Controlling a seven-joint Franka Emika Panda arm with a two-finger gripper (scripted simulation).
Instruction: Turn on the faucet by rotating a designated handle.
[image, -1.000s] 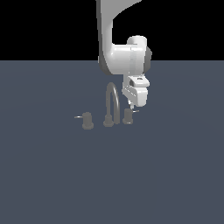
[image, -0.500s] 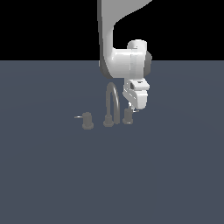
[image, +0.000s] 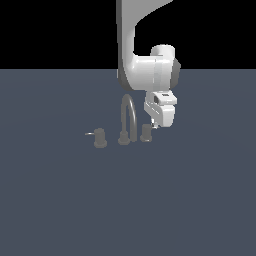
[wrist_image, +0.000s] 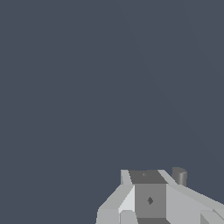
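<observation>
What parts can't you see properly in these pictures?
- The hand: exterior view, too small to tell whether it is open or shut.
- The hand's fingers: wrist view, cut off by the picture's edge.
- The knob: wrist view, mostly hidden behind the hand; which knob is unclear.

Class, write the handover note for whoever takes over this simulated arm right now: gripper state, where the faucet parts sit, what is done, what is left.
Gripper: low beside the stubby grey knob at the exterior view's right; whether its jaws are open or touching the knob cannot be told.
Faucet: thin arched grey spout in the middle, a knob either side; the other grey knob, at the exterior view's left, has a thin silvery lever pin.
Done: arm brought down near the faucet.
Left: confirm which handle is meant, engage it, rotate it.
</observation>
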